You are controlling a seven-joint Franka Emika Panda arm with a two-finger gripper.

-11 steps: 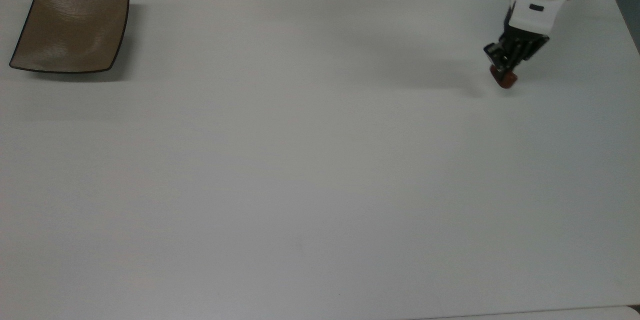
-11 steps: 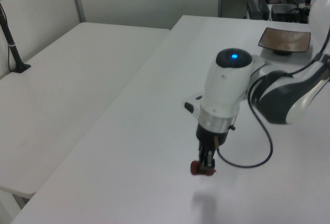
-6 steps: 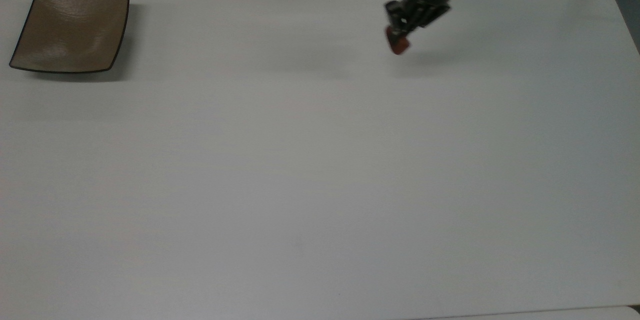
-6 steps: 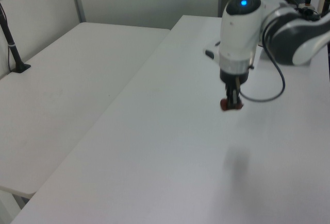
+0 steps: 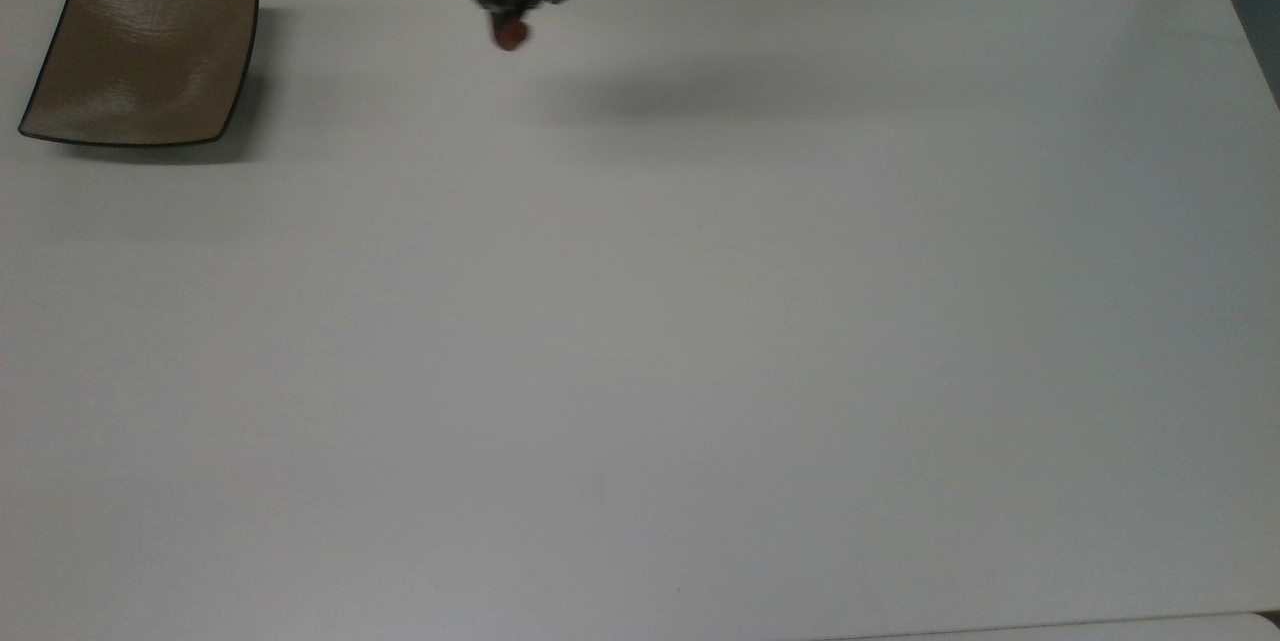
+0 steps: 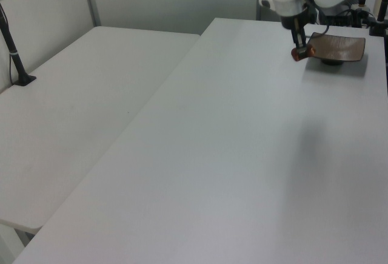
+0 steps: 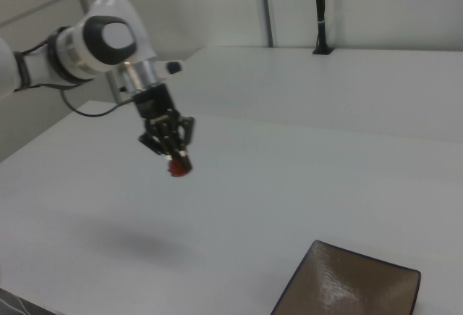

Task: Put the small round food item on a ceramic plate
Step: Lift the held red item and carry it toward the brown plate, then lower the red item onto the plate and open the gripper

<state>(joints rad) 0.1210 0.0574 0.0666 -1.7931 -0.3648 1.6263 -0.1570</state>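
— What is on the table?

— One ceramic plate: square, taupe-brown, glazed with a faint rippled sheen, rounded corners, upturned edges, thin dark rim. It sits at the top view's far left. The table itself is plain matte white.

— And the small round food item?

— One only, a glossy dark red-brown lump, far smaller than the plate. The gripper has its two black fingers closed narrowly on it, holding it in the air above the table, its shadow lying on the surface.

— Near the plate?

— In the top view it hangs well apart, to the plate's right. In the left view it overlaps the plate's edge.
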